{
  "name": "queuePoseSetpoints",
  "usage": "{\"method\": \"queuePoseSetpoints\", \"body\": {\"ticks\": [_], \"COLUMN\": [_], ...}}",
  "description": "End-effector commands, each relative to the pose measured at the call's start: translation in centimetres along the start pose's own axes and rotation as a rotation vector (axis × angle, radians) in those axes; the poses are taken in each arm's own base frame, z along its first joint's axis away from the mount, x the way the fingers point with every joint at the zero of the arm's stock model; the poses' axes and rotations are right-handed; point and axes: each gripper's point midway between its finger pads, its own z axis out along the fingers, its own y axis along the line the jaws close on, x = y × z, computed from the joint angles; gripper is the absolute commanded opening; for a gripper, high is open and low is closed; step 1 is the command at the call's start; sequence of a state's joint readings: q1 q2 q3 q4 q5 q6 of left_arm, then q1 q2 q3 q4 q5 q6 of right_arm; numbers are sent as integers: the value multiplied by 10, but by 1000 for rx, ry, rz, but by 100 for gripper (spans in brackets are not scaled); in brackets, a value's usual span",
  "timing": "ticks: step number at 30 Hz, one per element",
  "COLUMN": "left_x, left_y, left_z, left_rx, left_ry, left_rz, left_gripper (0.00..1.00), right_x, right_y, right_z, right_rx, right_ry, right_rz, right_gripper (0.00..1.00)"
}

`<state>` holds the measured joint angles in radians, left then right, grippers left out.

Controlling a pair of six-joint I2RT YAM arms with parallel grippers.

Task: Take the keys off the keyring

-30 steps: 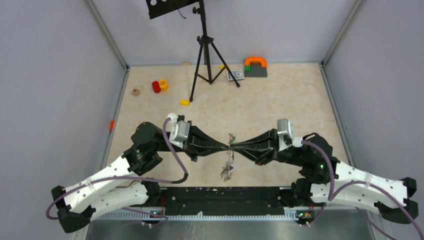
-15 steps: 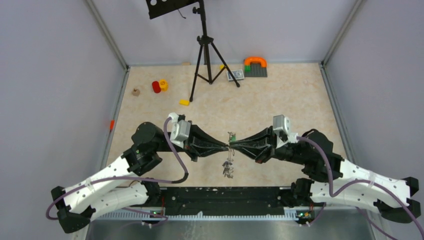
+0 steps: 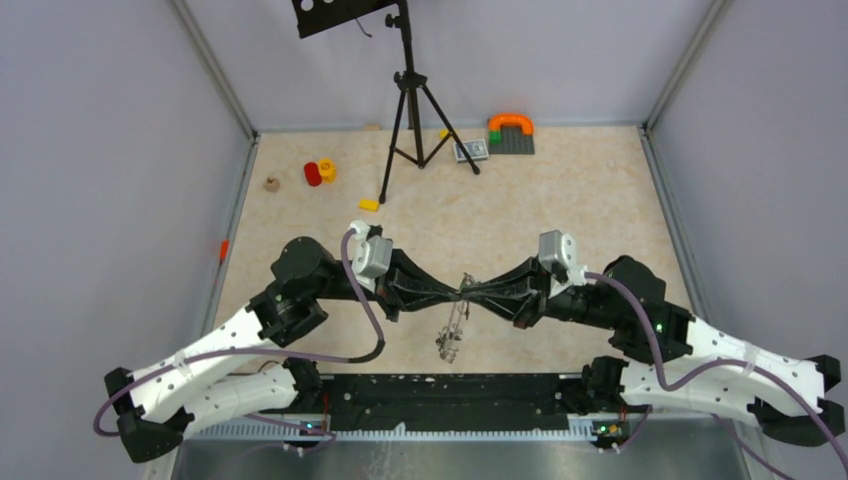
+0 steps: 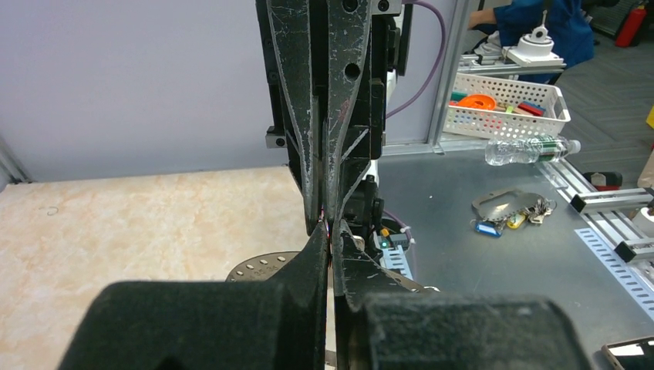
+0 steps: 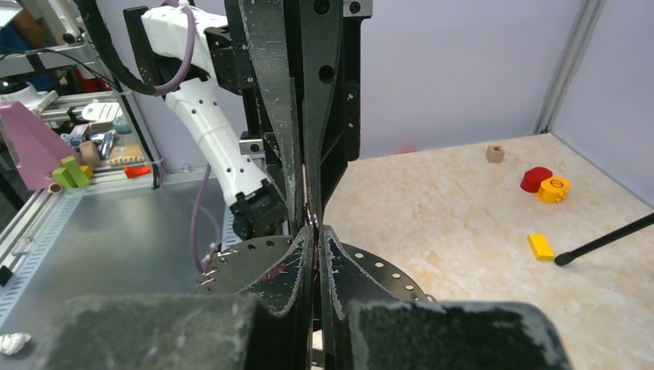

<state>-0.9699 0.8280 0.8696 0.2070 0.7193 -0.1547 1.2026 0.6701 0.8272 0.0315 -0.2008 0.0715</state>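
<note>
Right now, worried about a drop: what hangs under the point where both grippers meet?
The keys dangle there, over the table. What the closed fingertips pinch, keyring included, is hidden.

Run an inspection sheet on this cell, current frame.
Surface: beige marbled table, no spills seen.
Job's things: bunch of keys and keyring hangs from where the fingers meet; the ring cannot be told apart from the keys.
Clutter: red cylinder, yellow block, wooden cube, tripod and orange arch, all toward the far side.
Grippers: left gripper and right gripper tip to tip, both shut on the bunch.
Cables: left purple cable and right purple cable in loose loops, no snag seen.
Surroundings: lilac walls; outside the cell, a white basket and a bottle.
</note>
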Motion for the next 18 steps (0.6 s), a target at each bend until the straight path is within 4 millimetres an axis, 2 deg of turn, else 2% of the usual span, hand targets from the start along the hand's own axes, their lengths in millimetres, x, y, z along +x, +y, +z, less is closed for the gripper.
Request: {"method": "queuePoseSetpoints", "body": {"ticks": [1,2,5,8,9,14,18], "left_x": [-10,-10,-15,-17,-18,-22,-26], "left_y": [-7,-5,-4,-2,-2,-1,-1], "left_z": [3,2,0,-1,-2,-3,-5], "left_rx": [37,23,3,-12,-17,-33,-45], "left_ry": [-13,-18,-39,-57,-69,-113,-137], "left_rz": [20,24,36,39,40,39,48], "left_gripper": [0,0,0,0,0,0,0], "right_x": [-31,-30,-30,-39,-45,-45,-35], "right_y": [-4,-5,-4,-3,-2,-6,1], "right_z": [-1,-2,-6,-11,-14,-21,-21], "right_rx": [33,38,37,34,33,62,25], "right_ry": [-76,-74,-94,-157,-191,-233,-224], "right_rz": [-25,-31,-43,-52,-56,-39,-12], "right_gripper": [0,0,29,47,50,50,42]}}
